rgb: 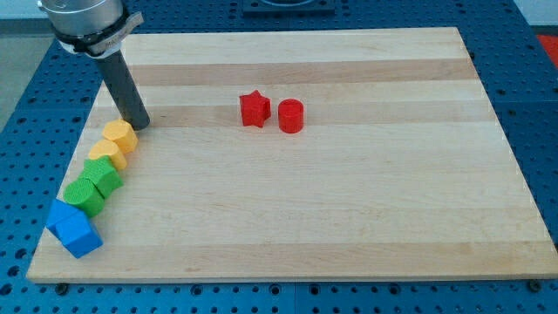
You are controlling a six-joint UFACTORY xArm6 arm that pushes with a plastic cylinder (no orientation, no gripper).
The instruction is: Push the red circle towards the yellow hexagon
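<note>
The red circle [291,116] stands on the wooden board [349,192] above the middle, with a red star [255,109] touching or nearly touching it on its left. The yellow hexagon [119,134] lies near the board's left edge, at the top of a row of blocks. My tip [140,124] rests on the board just to the right of and above the yellow hexagon, far to the left of the red circle.
Below the yellow hexagon a row runs down the left edge: another yellow block [108,154], a green block [104,178], a second green block [84,196], a blue block [63,215] and a blue cube [79,235].
</note>
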